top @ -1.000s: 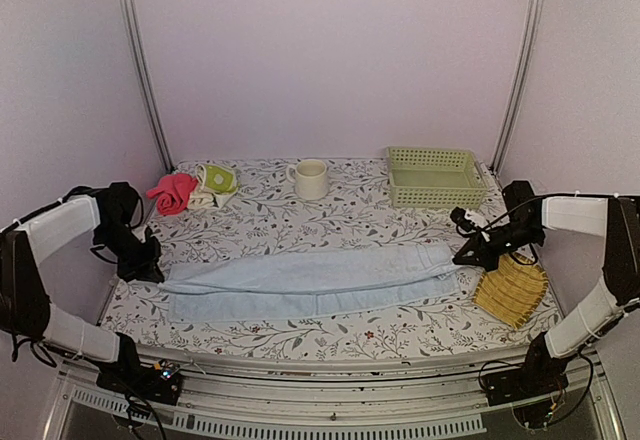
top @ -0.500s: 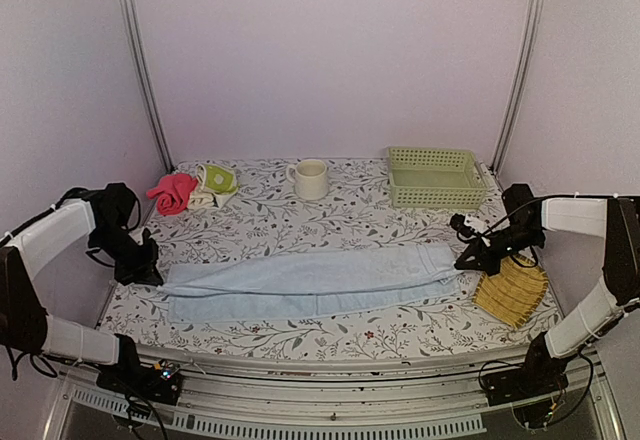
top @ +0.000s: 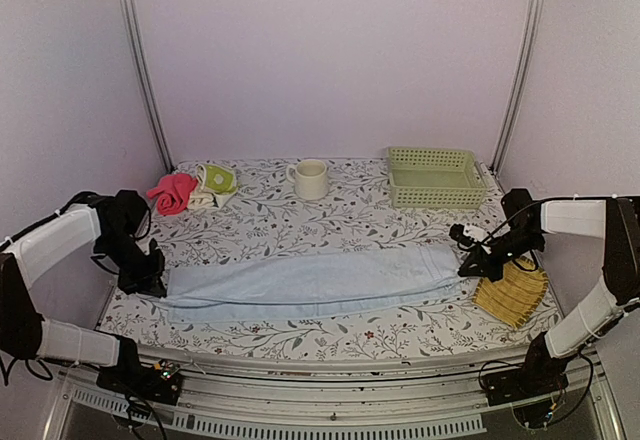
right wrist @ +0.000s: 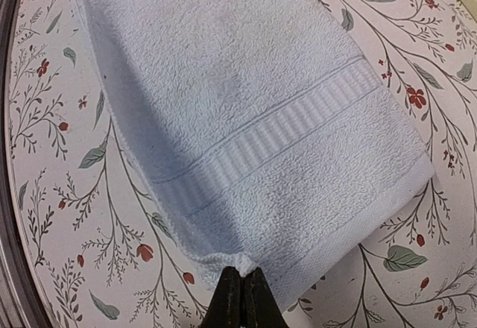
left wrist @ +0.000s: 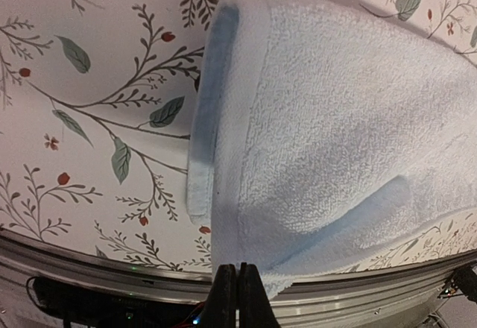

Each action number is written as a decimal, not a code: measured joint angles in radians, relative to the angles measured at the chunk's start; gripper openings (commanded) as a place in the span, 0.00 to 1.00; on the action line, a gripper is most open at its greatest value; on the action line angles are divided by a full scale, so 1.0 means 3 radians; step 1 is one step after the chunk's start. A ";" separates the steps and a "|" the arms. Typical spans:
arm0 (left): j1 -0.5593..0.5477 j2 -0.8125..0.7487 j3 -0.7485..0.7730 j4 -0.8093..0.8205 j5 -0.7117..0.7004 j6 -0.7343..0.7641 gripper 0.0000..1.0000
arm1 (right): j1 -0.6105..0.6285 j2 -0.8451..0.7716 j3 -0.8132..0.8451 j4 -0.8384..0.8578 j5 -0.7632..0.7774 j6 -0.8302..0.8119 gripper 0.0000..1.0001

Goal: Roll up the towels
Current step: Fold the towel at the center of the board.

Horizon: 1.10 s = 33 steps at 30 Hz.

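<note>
Top view is lit softly and evenly, with a lilac cast on the walls. Only faint shadows are thrown under the arms, and fine detail is a bit smeared. In the left wrist view the towel point(left wrist: 335, 119) is rendered crisp, with blue-grey shadow laid along its folded edge left of centre. The table edge point(left wrist: 89, 262) is bowed by the lens along the bottom. In the right wrist view a broad soft shadow is cast down the towel's left side.
</note>
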 measured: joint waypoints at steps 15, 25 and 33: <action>-0.0221 0.0240 -0.0051 -0.0205 -0.0763 -0.0507 0.00 | 0.0001 0.0013 -0.0107 -0.0070 -0.0062 -0.0131 0.06; -0.0244 0.0346 0.0009 -0.0075 -0.0910 -0.0566 0.00 | 0.0001 0.0061 -0.0107 -0.0081 -0.0149 -0.0221 0.07; -0.0244 0.0563 0.0098 0.0095 -0.0947 -0.0497 0.02 | 0.0001 0.0060 -0.0122 -0.0080 -0.0145 -0.0259 0.09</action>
